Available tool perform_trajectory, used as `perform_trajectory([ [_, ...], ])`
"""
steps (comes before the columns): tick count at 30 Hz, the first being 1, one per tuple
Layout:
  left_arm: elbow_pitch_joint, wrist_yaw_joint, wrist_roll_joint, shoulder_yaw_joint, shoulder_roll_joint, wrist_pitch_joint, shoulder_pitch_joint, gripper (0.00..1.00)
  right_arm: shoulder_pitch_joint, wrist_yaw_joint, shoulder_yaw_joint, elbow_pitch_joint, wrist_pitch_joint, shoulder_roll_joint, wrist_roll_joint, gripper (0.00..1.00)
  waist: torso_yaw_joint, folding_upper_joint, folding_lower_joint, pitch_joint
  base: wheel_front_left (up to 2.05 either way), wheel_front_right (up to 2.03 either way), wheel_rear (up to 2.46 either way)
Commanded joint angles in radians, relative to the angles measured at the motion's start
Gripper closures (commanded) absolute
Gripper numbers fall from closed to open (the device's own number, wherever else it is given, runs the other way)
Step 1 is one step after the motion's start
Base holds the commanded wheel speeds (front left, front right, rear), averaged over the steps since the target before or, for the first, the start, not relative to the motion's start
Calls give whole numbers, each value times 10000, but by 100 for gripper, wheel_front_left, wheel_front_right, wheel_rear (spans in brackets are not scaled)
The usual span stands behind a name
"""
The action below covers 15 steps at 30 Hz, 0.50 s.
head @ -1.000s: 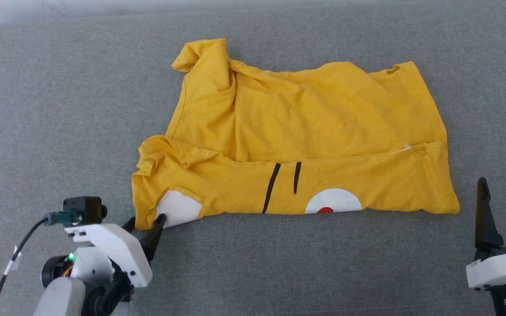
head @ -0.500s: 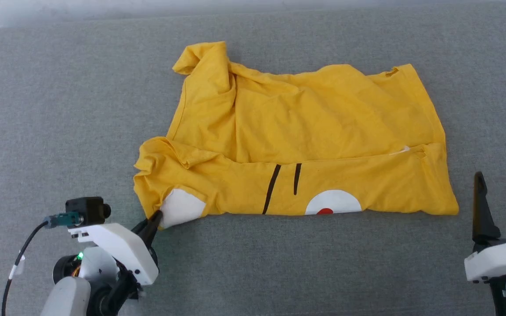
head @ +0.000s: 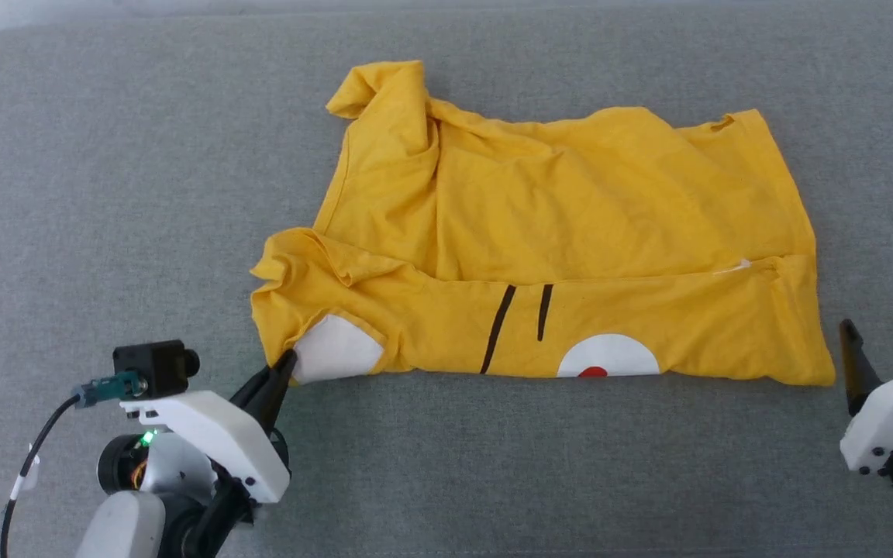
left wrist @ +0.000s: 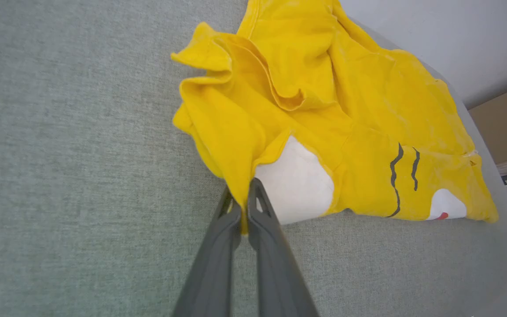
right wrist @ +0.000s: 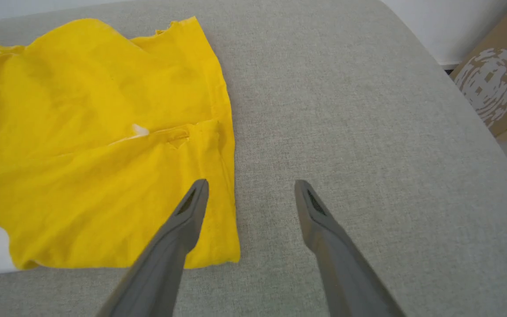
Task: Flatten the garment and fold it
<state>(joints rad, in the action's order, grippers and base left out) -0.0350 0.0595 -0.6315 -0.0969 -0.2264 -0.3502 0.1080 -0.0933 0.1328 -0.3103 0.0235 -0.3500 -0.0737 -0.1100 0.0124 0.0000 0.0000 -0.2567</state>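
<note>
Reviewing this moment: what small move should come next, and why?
Probably shift the right hand onto the near right corner of the garment and close it there. The left hand is shut on the near left edge, while the right hand hangs open just beside its corner, gripping nothing.

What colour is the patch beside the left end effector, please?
White patch, clearest in left wrist view.

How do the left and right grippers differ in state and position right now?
The left gripper is shut on the garment's near-left corner; the right gripper is open and holds nothing. The left gripper touches the cloth beside a white patch; the right gripper sits apart, beside the near-right corner. Both have dark fingers and sit at the garment's near edge.
</note>
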Motion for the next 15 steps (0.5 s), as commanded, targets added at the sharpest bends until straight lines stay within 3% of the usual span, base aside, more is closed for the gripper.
perform_trajectory([
  [1,91,-64,66,-16,15,57,-59,100,-225,-21,-93,-84,-318,-41,-48,0,60,0,0,-81,0,0,0],
  [7,226,-83,60,-60,16,82,6,100,-419,-21,-5,-413,-1657,-194,-143,0,134,0,0,-304,0,0,0],
  [15,244,-71,48,-119,-1,119,206,100,-551,-21,140,-720,-2437,-100,-340,0,212,0,0,-583,0,0,0],
])
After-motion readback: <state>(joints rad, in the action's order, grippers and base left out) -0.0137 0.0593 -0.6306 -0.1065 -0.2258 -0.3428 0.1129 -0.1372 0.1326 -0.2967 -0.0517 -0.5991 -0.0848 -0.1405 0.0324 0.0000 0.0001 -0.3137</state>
